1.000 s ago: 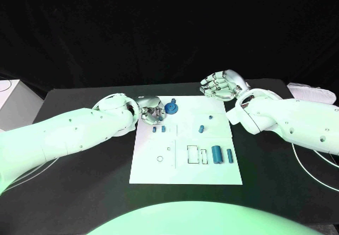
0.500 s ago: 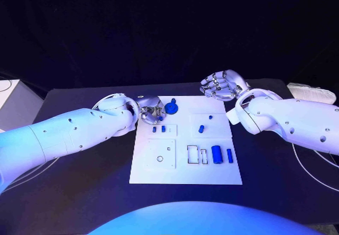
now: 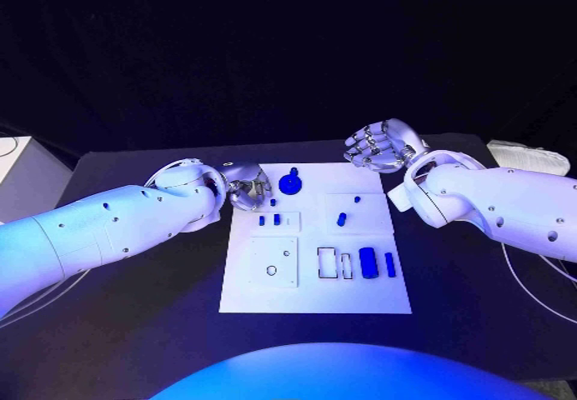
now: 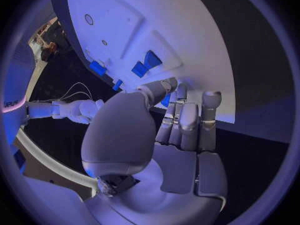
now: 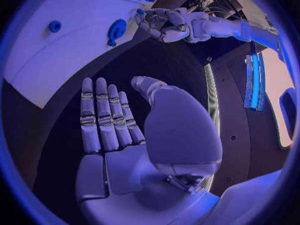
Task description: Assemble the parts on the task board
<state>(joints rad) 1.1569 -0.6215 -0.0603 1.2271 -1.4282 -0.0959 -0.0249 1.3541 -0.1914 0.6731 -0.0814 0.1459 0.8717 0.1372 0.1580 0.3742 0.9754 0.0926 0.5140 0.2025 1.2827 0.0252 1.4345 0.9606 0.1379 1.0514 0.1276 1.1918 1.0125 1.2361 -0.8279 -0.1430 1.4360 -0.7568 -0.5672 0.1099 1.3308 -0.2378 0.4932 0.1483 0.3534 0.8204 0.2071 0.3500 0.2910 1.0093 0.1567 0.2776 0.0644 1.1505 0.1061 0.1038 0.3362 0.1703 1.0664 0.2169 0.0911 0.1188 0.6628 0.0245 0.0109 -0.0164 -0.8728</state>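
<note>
Hovering at the task board's far-left corner, left hand is part open and empty beside a small blue part; seat it squarely. Right hand flat, empty, beyond the far-right corner.

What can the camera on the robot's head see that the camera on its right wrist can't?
Head view alone: the whole task board with its outlined slots, the large and the thin blue cylinders lying side by side, and the pair of small blue pieces.

Right wrist view alone: the right hand's palm side, with straight fingers spread apart and nothing in them.

Both: the task board's far end, the blue knob-shaped part, a small blue piece, the left hand at the board's edge, and the right hand.
</note>
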